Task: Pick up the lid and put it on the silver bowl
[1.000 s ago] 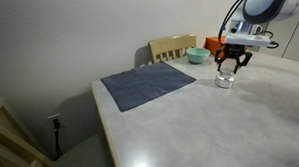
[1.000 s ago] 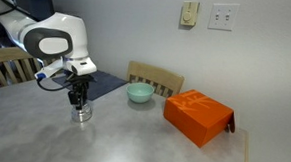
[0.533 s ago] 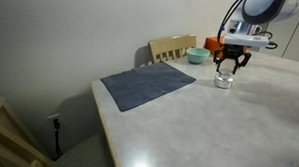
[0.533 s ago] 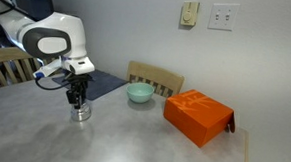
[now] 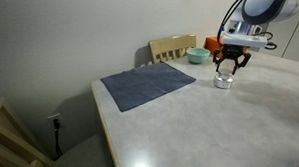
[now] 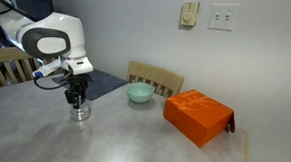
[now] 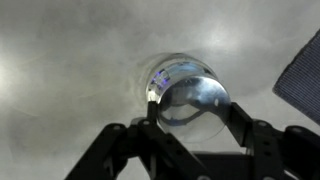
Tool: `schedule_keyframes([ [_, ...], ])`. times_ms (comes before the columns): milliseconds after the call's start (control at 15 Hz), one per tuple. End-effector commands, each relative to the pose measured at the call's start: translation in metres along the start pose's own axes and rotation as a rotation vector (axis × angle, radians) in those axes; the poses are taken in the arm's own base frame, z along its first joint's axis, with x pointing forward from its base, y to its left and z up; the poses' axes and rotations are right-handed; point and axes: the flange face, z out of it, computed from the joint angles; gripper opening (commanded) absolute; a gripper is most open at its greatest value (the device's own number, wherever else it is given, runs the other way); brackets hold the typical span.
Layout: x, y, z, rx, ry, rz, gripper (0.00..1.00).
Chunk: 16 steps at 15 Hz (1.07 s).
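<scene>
While the arm hangs over the pale table [image 5: 191, 122], its gripper [image 5: 229, 69] points straight down at the silver bowl [image 5: 224, 81], which sits on the tabletop directly beneath it in both exterior views. Seen from the wrist view, the silver bowl [image 7: 190, 95] fills the centre of the picture, round and shiny, with the two dark fingers [image 7: 115, 150] spread to either side of it, one at about 8 o'clock and the other at about 4 o'clock from the bowl. Those fingers press on the rim, so the gripper [image 7: 180, 140] is gripping. The lid cannot be told apart from the bowl in any view; the gleaming disc [image 7: 195, 100] inside the rim may be the lid or the bowl's own floor.

A dark blue-grey cloth [image 5: 148, 86] lies flat on the table, at 9 o'clock from the bowl in an exterior view, and its corner [image 7: 303, 70] shows at 3 o'clock in the wrist view. A light teal bowl [image 6: 140, 93] stands at 2 o'clock from the silver bowl [image 6: 80, 112], before a wooden chair back [image 6: 156, 77]. An orange box [image 6: 197, 116] rests well apart, at 3 o'clock.
</scene>
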Motion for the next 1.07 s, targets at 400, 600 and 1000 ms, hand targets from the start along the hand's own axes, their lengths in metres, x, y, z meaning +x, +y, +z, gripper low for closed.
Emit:
schedule_keyframes([
  [400, -0.009, 0.012, 0.013, -0.022, 0.011, 0.102, 0.44],
  [600, -0.012, 0.013, 0.013, -0.032, 0.016, 0.122, 0.44],
  [1000, -0.02, 0.014, 0.013, -0.034, 0.027, 0.145, 0.44],
])
